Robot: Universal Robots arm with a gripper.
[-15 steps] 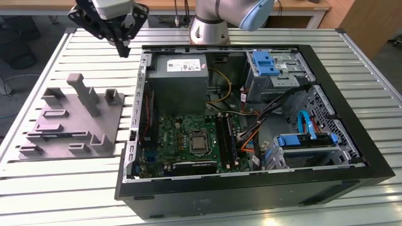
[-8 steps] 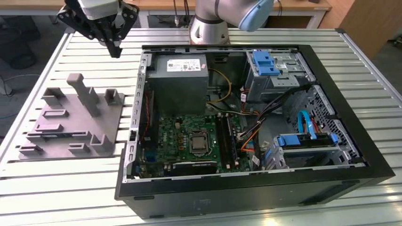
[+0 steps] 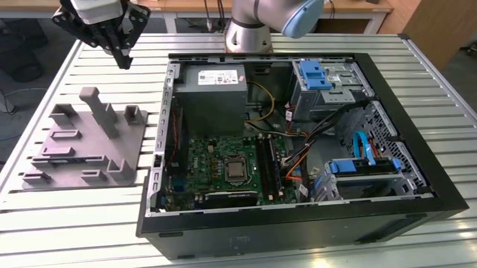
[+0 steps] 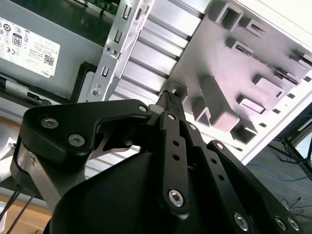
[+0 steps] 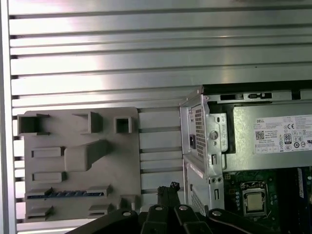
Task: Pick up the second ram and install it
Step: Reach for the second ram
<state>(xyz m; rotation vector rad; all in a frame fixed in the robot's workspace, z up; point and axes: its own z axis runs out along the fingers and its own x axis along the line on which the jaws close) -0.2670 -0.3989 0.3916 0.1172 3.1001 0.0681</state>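
— Exterior view, start at the gripper (image 3: 125,60). What step is this?

— Approach for the pick, as I read it. To do it well, part the fingers (image 4: 168,105) while the arm is up high. Turn the wrist so the pads run along the flat faces of the second ram (image 5: 66,194). Come straight down over its middle, grip, and draw it straight up out of its slot with no twisting. Mind the tall post (image 3: 99,109) of the fixture (image 3: 75,148), which stands near the ram.

— And the gripper itself, how far open?

— Not open. In both wrist views the fingers meet in a single tip, with nothing between them and nothing touched. It hangs high over the slatted table (image 3: 44,223), off the end of the fixture away from the ram.

— Where is the ram?

— In the first wrist view it stands on edge in a long slot of the fixture, near the post and well apart from the fingertips. A dark strip with a bluish face is what shows.

— Further out?

— The open computer case (image 3: 283,229) sits just beside the fixture on the same table, board exposed. Whether any memory slot in there is filled, I cannot tell.
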